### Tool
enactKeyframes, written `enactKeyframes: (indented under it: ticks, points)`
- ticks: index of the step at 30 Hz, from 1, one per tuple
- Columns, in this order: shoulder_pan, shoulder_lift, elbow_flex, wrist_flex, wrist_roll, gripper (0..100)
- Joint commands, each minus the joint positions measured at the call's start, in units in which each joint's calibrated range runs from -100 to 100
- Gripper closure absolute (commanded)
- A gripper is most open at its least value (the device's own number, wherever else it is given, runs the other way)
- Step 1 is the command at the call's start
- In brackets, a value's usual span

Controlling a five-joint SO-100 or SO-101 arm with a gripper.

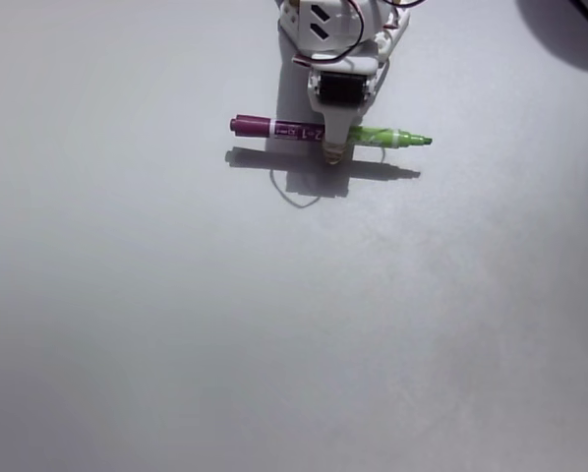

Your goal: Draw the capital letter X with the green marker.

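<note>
— Green marker (304, 130), the slim pen with one half maroon-purple bearing a white label and the other half light green ending in a green tip: where does it sit?

— Crosswise in the upper middle of the fixed view, lying almost level, maroon end to the left and green tip to the right. Its shadow falls a little below it on the pale grey table (274, 324), so it looks to be held off the surface rather than resting on it.

— And what holds it?

— White two-finger gripper (335, 149) of the arm comes down from the top edge and crosses the pen near its middle, where maroon meets green. The jaws appear clamped on the barrel, though the fingers are small in this view.

— Is any ink on the table?

— No green cross shows anywhere. Only a thin pale loop lies below the gripper's shadow; what it is cannot be told. A dark shadow edges into the top right corner.

— So which step is this?

— Judging by that, the pen is grasped and the drawing is not begun. The next move calls for tilting the wrist so the green tip points down, then lowering it until it touches the table for the first diagonal stroke.
</note>
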Motion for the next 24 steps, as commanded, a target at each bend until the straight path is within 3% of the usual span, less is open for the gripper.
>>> enactKeyframes:
  ticks: [1,24]
  points:
    - [0.29,0.73,0.83,7.67,-0.68,99]
    - [-0.09,0.73,0.83,8.24,-0.29,99]
